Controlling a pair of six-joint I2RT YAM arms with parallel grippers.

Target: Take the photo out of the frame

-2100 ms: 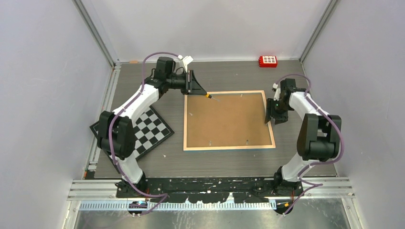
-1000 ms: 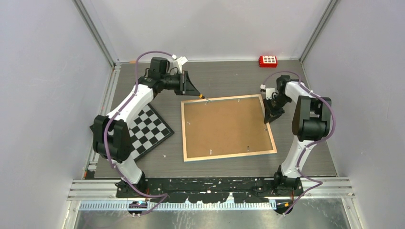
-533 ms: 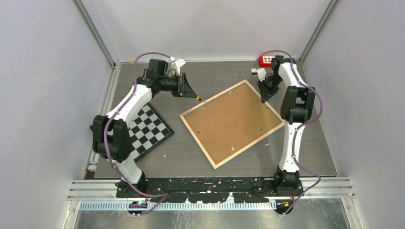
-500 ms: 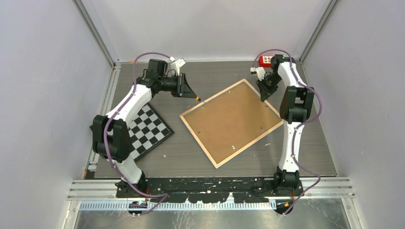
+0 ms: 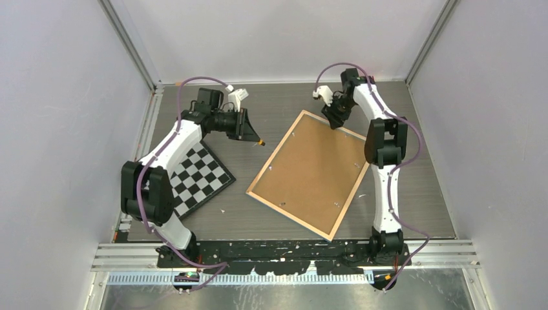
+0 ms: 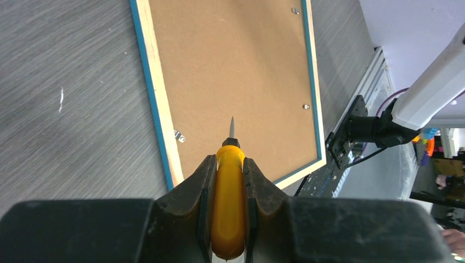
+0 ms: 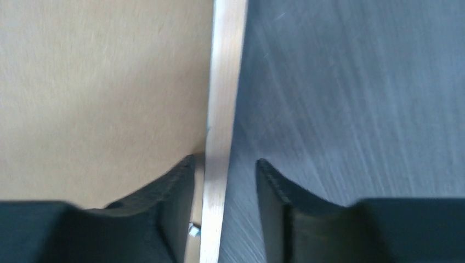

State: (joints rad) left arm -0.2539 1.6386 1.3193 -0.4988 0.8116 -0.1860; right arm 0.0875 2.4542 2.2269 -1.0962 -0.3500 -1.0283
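The frame is now lying swung well round from where it was two seconds ago, when it sat square to the table. One corner is now pointing at the table's near edge and the opposite one at the far edge. It is lying back up, with brown fibreboard inside a light wood rim and small clips along the sides. The photo is not showing from this side.

Towards the left edge, the black-and-white chequered board is lying flat, one corner close to the frame.

Farther back on the left, the left gripper is hanging above the table just beside the frame's left side. Its fingers are squeezing the orange handle of a screwdriver, whose metal tip is pointing out over the bare table without touching it.

Farthest back, the right gripper has travelled from the table's right side to the frame's far corner. Its jaws are standing parted astride the wood rim, one finger over the fibreboard and one over the table, with a gap showing on each side and nothing pinched.
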